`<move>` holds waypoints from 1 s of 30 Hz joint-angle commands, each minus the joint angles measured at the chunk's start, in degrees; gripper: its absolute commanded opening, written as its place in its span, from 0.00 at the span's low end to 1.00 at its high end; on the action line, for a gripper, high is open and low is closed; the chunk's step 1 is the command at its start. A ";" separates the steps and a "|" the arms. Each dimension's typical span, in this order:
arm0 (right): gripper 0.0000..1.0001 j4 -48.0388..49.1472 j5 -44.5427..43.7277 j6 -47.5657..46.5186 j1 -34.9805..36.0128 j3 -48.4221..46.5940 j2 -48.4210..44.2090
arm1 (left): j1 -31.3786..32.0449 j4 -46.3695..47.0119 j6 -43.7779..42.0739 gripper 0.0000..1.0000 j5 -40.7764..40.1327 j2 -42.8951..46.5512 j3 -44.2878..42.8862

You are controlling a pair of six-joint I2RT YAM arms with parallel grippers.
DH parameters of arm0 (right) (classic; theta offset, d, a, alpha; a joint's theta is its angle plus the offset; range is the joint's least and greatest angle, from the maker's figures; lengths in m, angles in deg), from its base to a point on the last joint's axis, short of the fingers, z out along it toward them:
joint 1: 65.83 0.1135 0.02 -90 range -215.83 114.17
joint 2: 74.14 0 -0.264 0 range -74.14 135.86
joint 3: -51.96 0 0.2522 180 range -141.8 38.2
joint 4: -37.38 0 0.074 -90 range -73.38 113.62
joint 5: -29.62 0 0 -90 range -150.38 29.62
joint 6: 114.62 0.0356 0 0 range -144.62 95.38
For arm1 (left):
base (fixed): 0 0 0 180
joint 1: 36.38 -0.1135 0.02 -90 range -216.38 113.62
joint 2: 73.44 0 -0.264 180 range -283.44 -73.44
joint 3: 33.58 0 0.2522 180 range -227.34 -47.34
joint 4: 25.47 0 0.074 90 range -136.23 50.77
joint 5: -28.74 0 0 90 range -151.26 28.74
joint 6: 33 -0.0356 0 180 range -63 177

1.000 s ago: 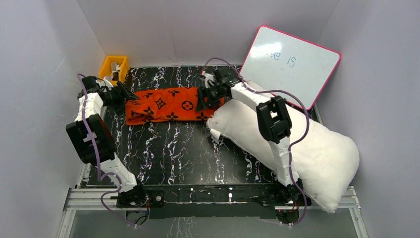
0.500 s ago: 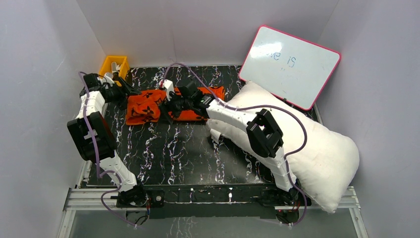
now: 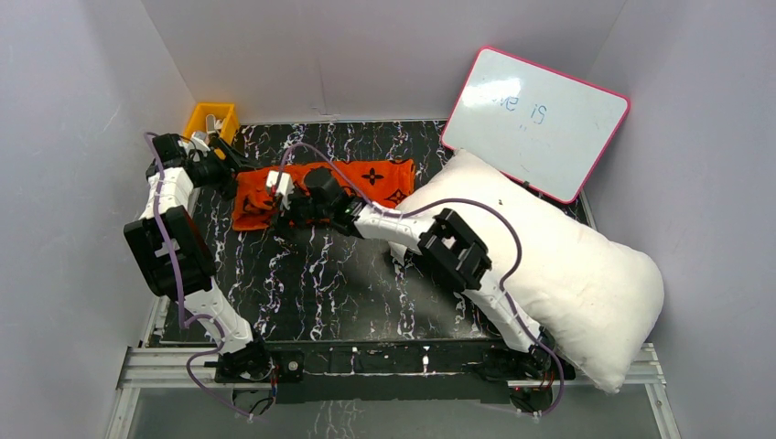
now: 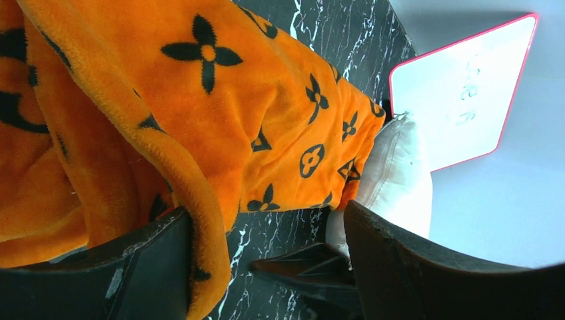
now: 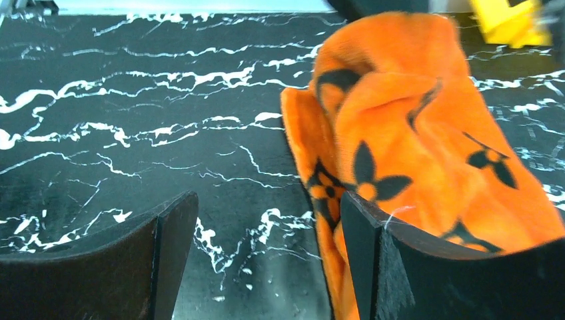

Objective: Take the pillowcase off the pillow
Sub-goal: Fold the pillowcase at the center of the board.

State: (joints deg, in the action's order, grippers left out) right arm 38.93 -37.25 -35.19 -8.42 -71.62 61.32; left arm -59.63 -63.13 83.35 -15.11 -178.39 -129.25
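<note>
The orange pillowcase [image 3: 371,176] with black motifs lies flat on the black marbled table [image 3: 348,274], its left end bunched up [image 3: 252,206]. It is off the white pillow [image 3: 567,265], which lies at the right, its corner touching the fabric's right end. My left gripper [image 3: 231,167] is open at the bunched left end; in its wrist view [image 4: 266,267] a fabric fold [image 4: 200,120] hangs by one finger [image 4: 133,267]. My right gripper [image 3: 274,203] reaches across to the same end, open [image 5: 266,260], the pillowcase edge [image 5: 413,133] against one finger [image 5: 413,273].
A pink-framed whiteboard [image 3: 535,119] leans at the back right, behind the pillow. A yellow bin [image 3: 209,123] stands in the back left corner, close to the left gripper. Grey walls close in on three sides. The pillow overhangs the table's near right edge.
My right arm has swept left along the pillowcase, from its end by the pillow to its bunched left end. The fabric's right part now lies uncovered. The left arm has barely moved.
</note>
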 commanded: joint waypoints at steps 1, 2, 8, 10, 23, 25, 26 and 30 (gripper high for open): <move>0.85 7.36 -1.39 -4.38 1.58 -6.47 3.85 | 0.13 -0.13 2.04 0.73 3.50 2.55 -0.35; 0.85 8.68 -2.48 -4.76 1.81 -6.84 4.53 | 0.13 -0.11 2.15 0.73 3.58 2.55 -0.31; 0.84 15.03 -10.31 -7.21 2.95 -11.81 9.69 | 0.67 0.34 2.82 0.73 3.77 3.53 1.56; 0.84 16.18 -12.34 -8.32 3.34 -13.54 11.47 | 0.82 0.51 2.98 0.73 3.62 4.18 2.45; 0.69 20.77 -16.59 -9.73 3.32 -17.57 16.32 | 0.85 1.40 4.63 0.73 4.73 6.59 3.50; 0.62 20.73 -16.39 -9.36 3.17 -19.65 17.42 | 0.85 1.47 4.86 0.73 4.97 7.19 3.96; 0.60 20.64 -16.37 -9.18 3.11 -20.56 17.88 | 0.84 1.68 5.01 0.73 5.04 7.48 4.14; 0.53 20.64 -15.53 -8.52 2.73 -22.54 19.08 | 0.83 2.43 5.91 0.73 6.40 7.82 4.51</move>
State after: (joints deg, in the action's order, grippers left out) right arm 55.17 -52.94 -44.08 -5.38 -89.70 79.59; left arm -59.02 -61.10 87.30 -12.62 -174.59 -125.58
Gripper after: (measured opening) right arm 0.556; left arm 0.727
